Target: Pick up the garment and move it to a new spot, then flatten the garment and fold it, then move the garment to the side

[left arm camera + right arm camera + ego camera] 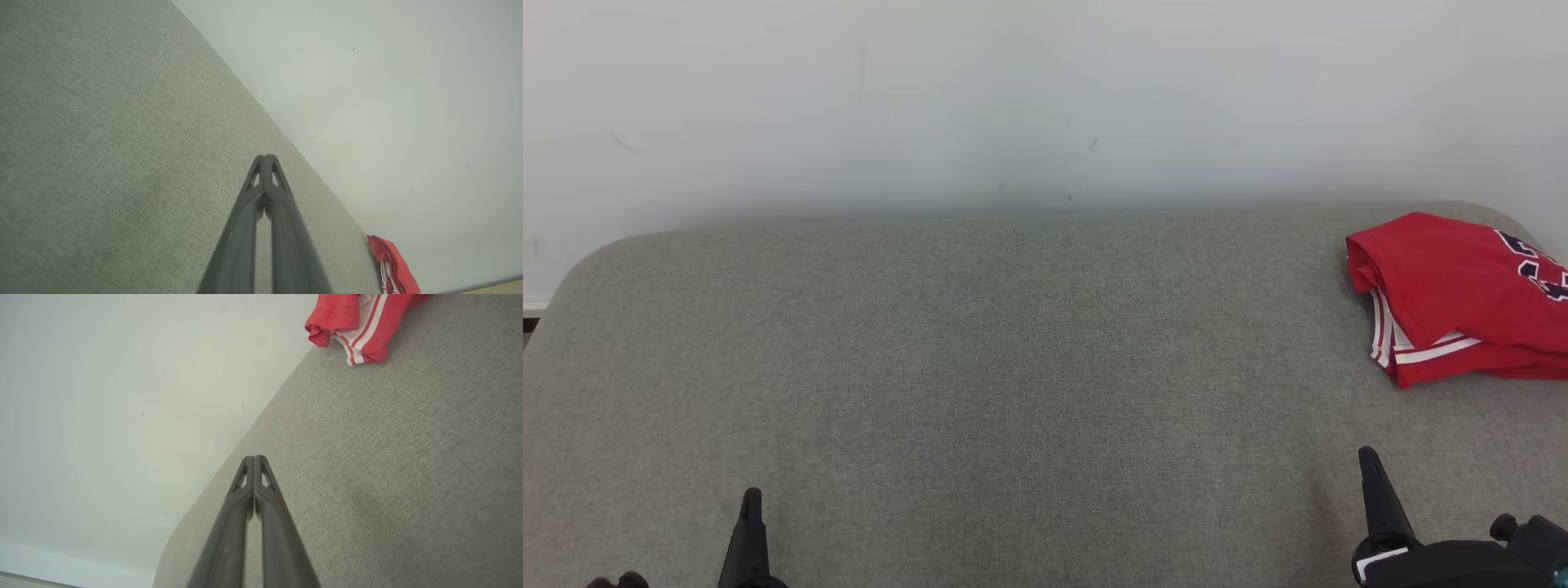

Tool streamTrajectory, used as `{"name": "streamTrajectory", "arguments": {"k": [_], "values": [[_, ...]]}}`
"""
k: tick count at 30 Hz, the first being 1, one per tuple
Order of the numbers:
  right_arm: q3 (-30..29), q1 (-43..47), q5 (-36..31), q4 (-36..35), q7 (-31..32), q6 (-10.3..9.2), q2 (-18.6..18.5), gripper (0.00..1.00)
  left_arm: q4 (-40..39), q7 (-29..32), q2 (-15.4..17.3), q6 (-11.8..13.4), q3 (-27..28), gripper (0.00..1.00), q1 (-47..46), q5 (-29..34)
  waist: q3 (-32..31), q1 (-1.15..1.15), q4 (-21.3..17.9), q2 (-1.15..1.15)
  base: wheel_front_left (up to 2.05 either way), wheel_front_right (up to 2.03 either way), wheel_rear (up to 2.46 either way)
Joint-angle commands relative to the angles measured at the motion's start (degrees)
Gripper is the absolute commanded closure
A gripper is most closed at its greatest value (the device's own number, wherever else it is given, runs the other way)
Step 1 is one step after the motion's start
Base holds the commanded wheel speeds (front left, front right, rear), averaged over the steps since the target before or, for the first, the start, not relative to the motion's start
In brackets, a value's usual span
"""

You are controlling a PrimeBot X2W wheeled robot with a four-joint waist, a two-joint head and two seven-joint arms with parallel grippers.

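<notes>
The red garment [1454,294] is lying folded into a thick bundle at the far right of the grey cloth-covered table [1013,367], close to the rounded corner where the table is meeting the pale wall [1013,98]. White and red striped trim is showing along the edge of the bundle facing the robot. On its top, dark blue characters with a white outline are running off the side of the head view, so only part of them is showing and I cannot read them. No brand mark or label is making itself out anywhere else on the cloth.

The left gripper [752,496] is hanging low over the near left part of the table, its two dark fingers pressing flat together at the tips and gripping nothing. The right gripper [1367,456] is sitting at the near right, likewise pinched closed and empty, with bare grey cloth lying between it and the garment. Both are pointing toward the wall, well apart from each other, and neither is touching the garment.
</notes>
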Motion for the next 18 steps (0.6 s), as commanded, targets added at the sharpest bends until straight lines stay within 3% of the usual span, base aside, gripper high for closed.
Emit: {"name": "streamTrajectory", "arguments": {"k": [1,18], "values": [[-0.37,-1.09,1.35,-0.52,0.15,-0.05,0.04,1.0,-0.37,0.26,-0.02,0.04,0.28,1.0,-1.29,-1.14,0.01,0.0,0.0,0.0,0.0,0.0,0.0],[-1.8,-2.36,11.2,-0.16,2.66,-0.07,0.29,1.0,0.53,3.08,-0.17,0.05,0.83,1.0,-2.89,-11.54,0.16,0.0,0.04,0.0,0.0,0.0,0.0]]}}
